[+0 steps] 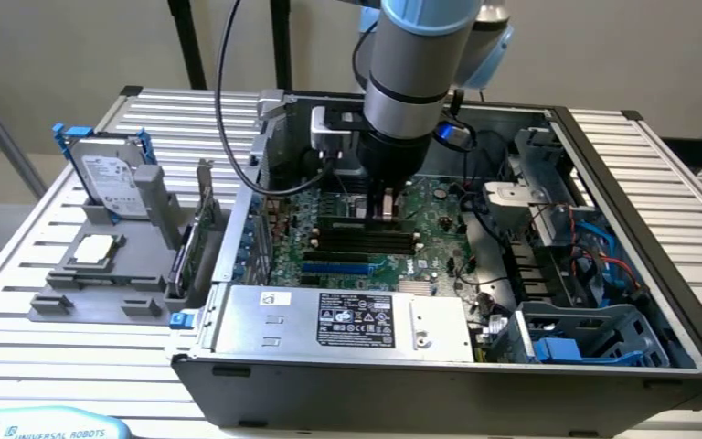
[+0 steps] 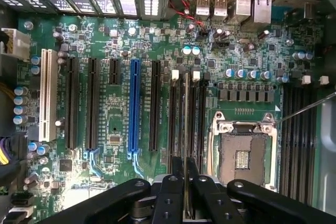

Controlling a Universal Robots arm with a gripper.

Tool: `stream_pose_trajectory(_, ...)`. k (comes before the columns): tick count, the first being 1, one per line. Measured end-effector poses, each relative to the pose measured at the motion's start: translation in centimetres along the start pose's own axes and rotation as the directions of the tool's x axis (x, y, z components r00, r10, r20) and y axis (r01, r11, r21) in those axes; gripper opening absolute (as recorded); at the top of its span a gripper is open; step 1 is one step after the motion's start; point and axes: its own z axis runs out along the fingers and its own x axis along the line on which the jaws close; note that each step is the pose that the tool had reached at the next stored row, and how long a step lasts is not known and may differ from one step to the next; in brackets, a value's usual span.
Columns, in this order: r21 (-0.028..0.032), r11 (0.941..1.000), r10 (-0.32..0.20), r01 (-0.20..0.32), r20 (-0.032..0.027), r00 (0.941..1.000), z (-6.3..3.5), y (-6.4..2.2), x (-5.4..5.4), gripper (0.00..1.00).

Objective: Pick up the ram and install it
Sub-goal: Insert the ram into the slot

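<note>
Seating the ram in its motherboard slot.
Gripper point(image 2: 185, 184) jaws pinch the ram point(image 2: 186, 124) edge-on over the black memory slots point(image 2: 181, 114) mid-motherboard point(image 2: 115, 129); pressing home needs true alignment.

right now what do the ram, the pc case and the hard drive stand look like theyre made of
The ram, seen edge-on in the shut gripper, looks like thin circuit board, though its face is hidden. The pc case looks like dull grey sheet metal with folded edges. The hard drive stand looks like matte grey plastic, possibly printed.
</note>
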Motion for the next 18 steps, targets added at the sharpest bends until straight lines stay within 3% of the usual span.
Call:
stream_pose_trajectory(3, 0.0002, 1.0, 0.0, 0.0, -0.0093, 1.0, 0.45, -0.02, 0.0, 0.13)
stream_pose_trajectory(10, 0.0014, 1.0, 0.001, -0.001, -0.0427, 0.9991, 1.2, -0.06, -0.3, 0.13)
stream_pose_trajectory(14, 0.0013, 1.0, 0.001, -0.001, -0.0496, 0.9988, 1.27, -0.09, -0.4, 0.13)
stream_pose_trajectory(18, 0.0014, 1.0, 0.001, -0.001, -0.0504, 0.9987, 1.32, -0.11, -0.4, 0.13)
